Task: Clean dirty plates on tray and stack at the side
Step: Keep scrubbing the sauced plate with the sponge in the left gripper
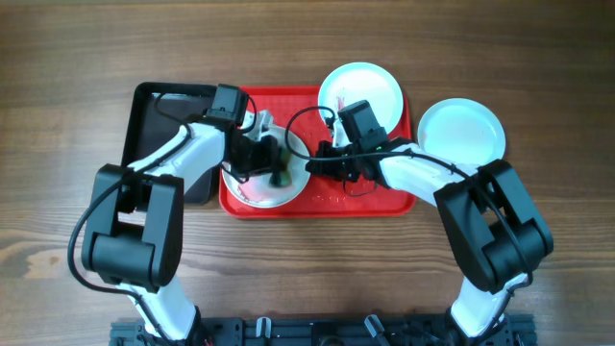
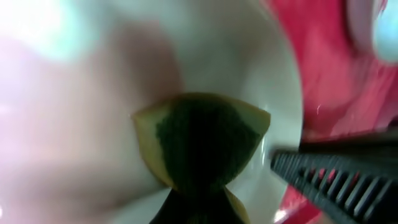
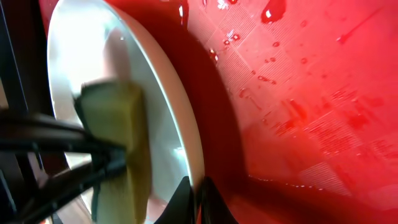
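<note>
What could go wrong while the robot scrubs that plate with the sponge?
The right gripper pinches only the thin rim of the plate, so the sponge pushing in the left gripper might knock it loose. The red tray has wet drops on it, so the plate could slide. The white plate sits right behind that gripper and might get bumped.

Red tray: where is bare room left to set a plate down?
The tray's front right corner is bare, though wet. Its left half is crowded: gripped plate, sponge, left gripper, right gripper. A white plate fills the back right. Open table lies in front.
</note>
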Available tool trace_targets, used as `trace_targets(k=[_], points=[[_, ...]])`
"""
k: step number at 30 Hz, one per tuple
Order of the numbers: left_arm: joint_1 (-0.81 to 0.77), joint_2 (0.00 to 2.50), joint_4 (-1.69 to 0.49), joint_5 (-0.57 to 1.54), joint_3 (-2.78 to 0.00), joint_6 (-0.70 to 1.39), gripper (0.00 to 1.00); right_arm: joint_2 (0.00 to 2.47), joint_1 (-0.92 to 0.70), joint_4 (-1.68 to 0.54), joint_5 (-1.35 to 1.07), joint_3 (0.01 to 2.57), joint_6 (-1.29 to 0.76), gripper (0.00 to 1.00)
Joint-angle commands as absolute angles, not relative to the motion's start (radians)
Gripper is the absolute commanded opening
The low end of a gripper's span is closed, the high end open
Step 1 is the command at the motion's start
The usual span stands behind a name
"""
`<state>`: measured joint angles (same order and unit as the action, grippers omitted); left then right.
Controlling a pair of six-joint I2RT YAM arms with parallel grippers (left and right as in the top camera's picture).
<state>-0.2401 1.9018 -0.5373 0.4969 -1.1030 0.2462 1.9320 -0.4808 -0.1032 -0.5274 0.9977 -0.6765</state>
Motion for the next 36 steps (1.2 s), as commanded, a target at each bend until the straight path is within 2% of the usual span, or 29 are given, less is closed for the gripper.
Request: trace_targets(k=[1,7,14,19,24,27,32,36], points=[[-0.25,1.919,-0.456,0.185,-1.098,0.382,0.04,1.971,-0.476,-0.113,-0.496,0.987,-0.678,0.04],[-0.272,1.919,-0.384,-0.09,-1.118,0.409,0.04,1.971,-0.476,-0.113,-0.496,0.987,-0.676,0.04],[-0.303,1.919,-0.608,-0.265,-1.145,0.516,0.04,1.971,-0.476,-0.113,-0.495,0.987,-0.677,0.04],[-0.317,1.919,-0.781,-0.277,-1.145,0.597,0.04,1.971,-0.476,-0.113,-0.496,0.987,-0.677,0.04],[-0.333,1.919,-0.833,-0.108,-1.145,0.591,0.04,1.971,-0.476,-0.113,-0.496,0.987,-0.677,0.04],[-0.335,1.919,-0.819,0.098,-1.145,0.568,0.04,1.971,-0.476,-0.113,-0.5,0.987,-0.677,0.04],[-0.335,1.919,-0.733,0.459,-1.145,0.398,0.04,1.971,-0.476,-0.113,-0.503,0.987,-0.676,0.04],[-0.31,1.919,-0.688,0.441,-1.163,0.4,0.04,1.971,-0.476,-0.113,-0.503,0.987,-0.672,0.04]])
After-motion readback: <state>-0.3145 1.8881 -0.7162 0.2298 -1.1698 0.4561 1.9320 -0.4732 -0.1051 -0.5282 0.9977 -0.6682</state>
